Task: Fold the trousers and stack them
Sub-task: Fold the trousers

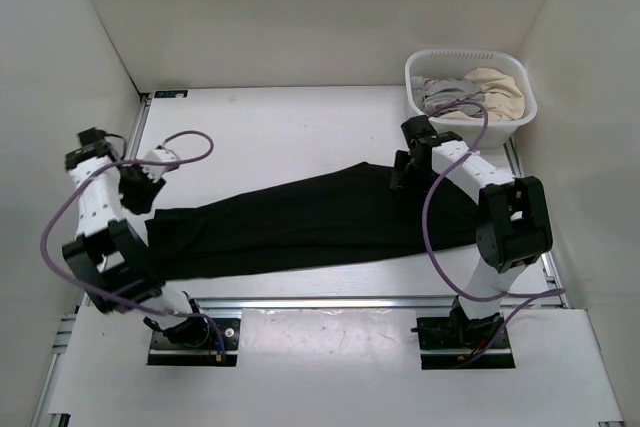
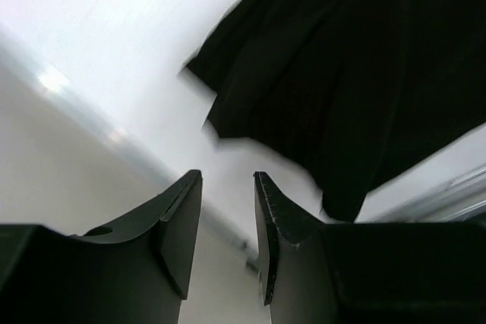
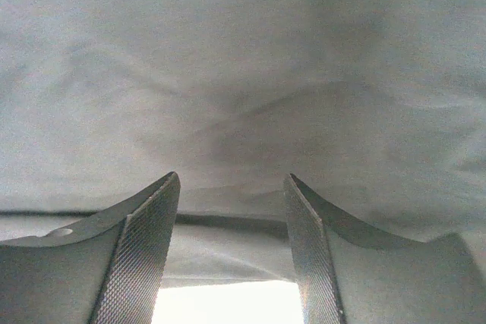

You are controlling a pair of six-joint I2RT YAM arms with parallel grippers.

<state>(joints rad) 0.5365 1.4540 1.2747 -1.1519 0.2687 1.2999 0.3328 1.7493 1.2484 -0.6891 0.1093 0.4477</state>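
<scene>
1. Where the trousers (image 1: 300, 222) ended at the left, the left gripper (image 1: 140, 195) hung just beside their edge. Its wrist view showed its fingers (image 2: 182, 218) apart and holding nothing, with the cloth blurred beyond them.
2. Black and stretched out, the trousers lay across the middle of the white table (image 1: 280, 117), their right end partly hidden under the right arm.
3. Over that end hovered the right gripper (image 1: 402, 172), fingers (image 3: 144, 248) spread. Fabric filled its view, washed grey, and contact could not be judged.
4. Far right at the rear sat a white basket (image 1: 468, 51) of clothes.
</scene>
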